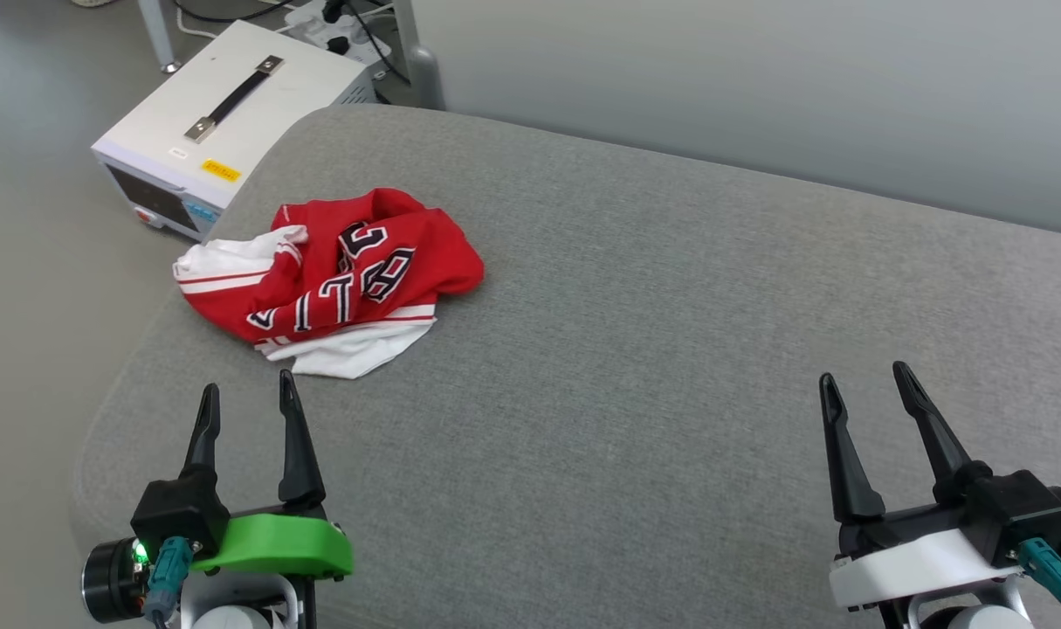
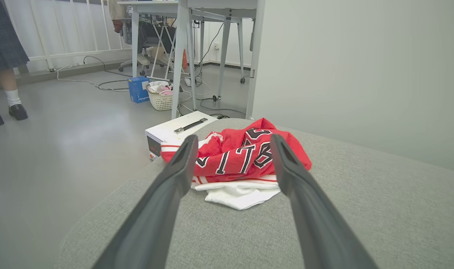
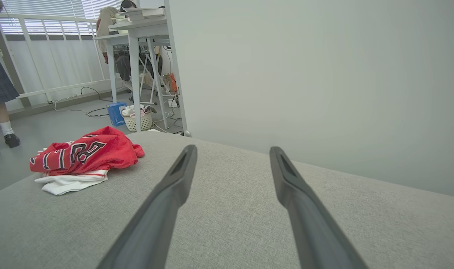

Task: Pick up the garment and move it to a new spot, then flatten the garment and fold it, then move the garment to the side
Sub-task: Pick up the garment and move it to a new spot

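Observation:
The garment lies crumpled in a heap near the far left corner of the grey padded surface: red jersey cloth with black white-outlined letters, white sleeve parts and striped trim. My left gripper stands open at the lower left, a short way in front of the heap, holding nothing. The left wrist view frames the garment between its fingers. Far from the heap, my right gripper is open and empty at the lower right. The right wrist view has the garment off to the left.
A white box with a black handle sits on the floor beyond the surface's left corner. A grey wall runs behind. A person's legs and shoes stand far left on the floor. Table legs, a basket and cables sit farther off.

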You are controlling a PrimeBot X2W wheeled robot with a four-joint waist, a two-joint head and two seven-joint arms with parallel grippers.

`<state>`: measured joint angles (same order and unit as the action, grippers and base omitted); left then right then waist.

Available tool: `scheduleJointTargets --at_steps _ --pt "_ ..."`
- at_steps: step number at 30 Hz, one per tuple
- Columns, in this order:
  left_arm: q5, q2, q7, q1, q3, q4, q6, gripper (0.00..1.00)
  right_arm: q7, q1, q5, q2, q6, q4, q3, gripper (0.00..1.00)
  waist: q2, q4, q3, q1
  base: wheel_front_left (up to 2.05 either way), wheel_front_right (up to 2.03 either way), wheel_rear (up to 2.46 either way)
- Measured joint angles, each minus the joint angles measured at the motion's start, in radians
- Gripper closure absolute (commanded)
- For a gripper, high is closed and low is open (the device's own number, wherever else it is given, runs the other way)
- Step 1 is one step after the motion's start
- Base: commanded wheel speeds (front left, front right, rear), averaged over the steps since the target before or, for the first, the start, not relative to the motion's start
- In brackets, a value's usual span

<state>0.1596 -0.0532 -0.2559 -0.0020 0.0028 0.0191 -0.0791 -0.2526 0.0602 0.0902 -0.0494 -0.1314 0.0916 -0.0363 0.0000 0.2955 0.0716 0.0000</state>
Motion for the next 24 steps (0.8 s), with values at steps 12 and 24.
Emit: scheduleJointTargets --at_steps 12,24 --pt "0.018 0.000 0.000 0.001 0.013 0.004 -0.004 0.00 0.000 -0.001 -0.009 0.000 0.000 0.006 -0.020 0.00 0.0000 0.147 0.015 0.0000 0.00 0.00 0.00" --pt "0.053 0.000 0.000 -0.003 0.040 0.007 0.011 0.00 0.000 -0.002 -0.011 0.001 0.000 0.006 -0.031 0.00 0.0000 0.171 0.022 0.0000 0.00 0.00 0.00"
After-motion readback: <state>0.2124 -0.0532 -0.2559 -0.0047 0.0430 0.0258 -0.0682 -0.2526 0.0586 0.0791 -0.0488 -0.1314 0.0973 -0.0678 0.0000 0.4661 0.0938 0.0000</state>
